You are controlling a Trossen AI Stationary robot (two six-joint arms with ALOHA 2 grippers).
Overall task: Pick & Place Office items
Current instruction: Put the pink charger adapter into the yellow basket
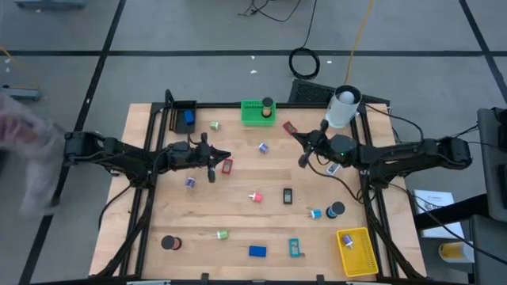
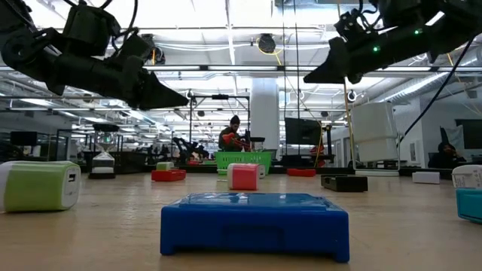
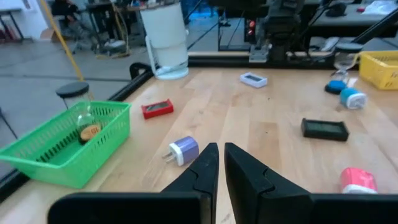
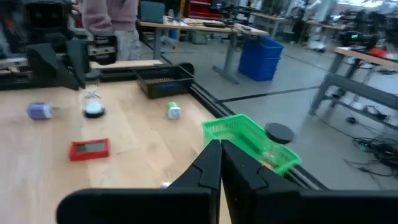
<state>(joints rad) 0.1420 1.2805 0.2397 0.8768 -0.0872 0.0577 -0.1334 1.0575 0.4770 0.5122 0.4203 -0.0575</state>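
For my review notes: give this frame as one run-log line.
left gripper: shut, empty, above table | right gripper: shut, empty, above table | green bin: far edge | office items: scattered, none held

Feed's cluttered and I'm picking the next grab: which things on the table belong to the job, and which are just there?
Job:
blue block
red block
black-capped hourglass
green charger plug
pink charger plug
purple charger plug

Not the job:
green bin
yellow bin
black bin
white cylinder
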